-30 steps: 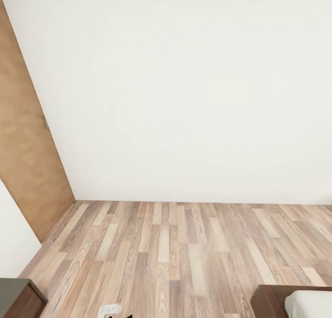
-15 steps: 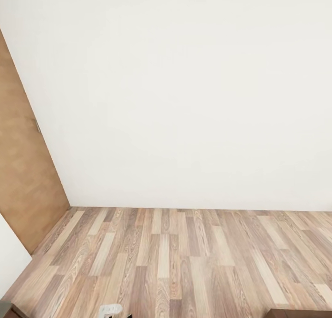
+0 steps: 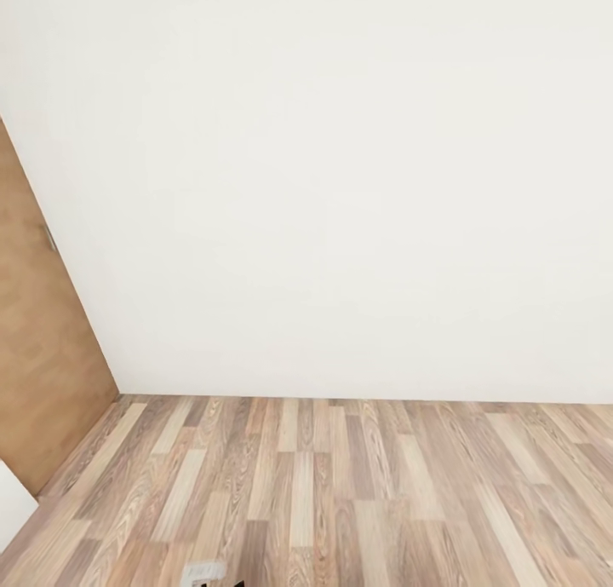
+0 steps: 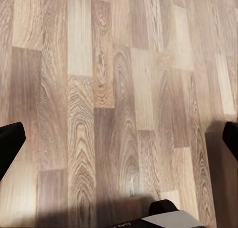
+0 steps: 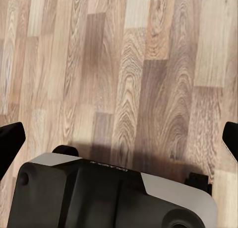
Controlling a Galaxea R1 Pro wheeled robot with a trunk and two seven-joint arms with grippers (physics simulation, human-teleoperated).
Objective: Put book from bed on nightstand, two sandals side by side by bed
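Head view: the camera faces a plain white wall (image 3: 340, 187) meeting the wood-plank floor (image 3: 340, 493) of the bedroom. A brown door panel (image 3: 42, 374) stands at the left end of the wall, with a small handle on its edge. A small white part of the robot's body (image 3: 204, 572) shows at the lower edge of the frame. The book, the bed, the nightstands and the sandals are not in sight, so their positions cannot be given from here.

Left wrist view: the left gripper (image 4: 119, 143) looks down on floor planks, with the edge of a dark brown piece of furniture at the right. Its two black fingertips (image 4: 10, 146) sit at opposite edges of the frame, so the jaws are spread wide and hold nothing. A dark wheel and a grey corner of the robot base (image 4: 166, 215) lie beneath it.

Right wrist view: the right gripper (image 5: 119, 138) is likewise spread wide and empty, with its fingertips (image 5: 10, 141) at the frame edges. The grey and black base housing (image 5: 114, 193) lies below it on the floor.

Hazards: the robot appears to be in transit, facing away from the work area. Judged risks are collision of the base with the wall or door if it drives forward, and contact with furniture outside the head view while turning.
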